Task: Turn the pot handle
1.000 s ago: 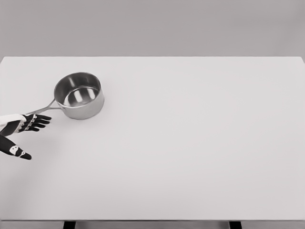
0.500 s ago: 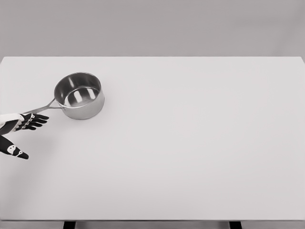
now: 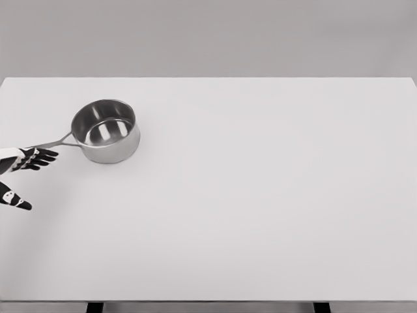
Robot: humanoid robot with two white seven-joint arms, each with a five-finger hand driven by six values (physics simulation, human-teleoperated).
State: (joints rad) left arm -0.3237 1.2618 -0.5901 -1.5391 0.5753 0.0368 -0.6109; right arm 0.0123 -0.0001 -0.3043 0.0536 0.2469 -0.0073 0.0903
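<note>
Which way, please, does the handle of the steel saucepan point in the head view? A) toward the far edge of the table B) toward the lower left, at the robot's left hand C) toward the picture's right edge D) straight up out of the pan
B: the handle runs from the saucepan down and left, ending by the left hand at the picture's left edge.

Our left hand (image 3: 23, 173) hovered at the worktop's left edge, dark fingers (image 3: 40, 157) spread, thumb apart below them, gripping nothing.
</note>
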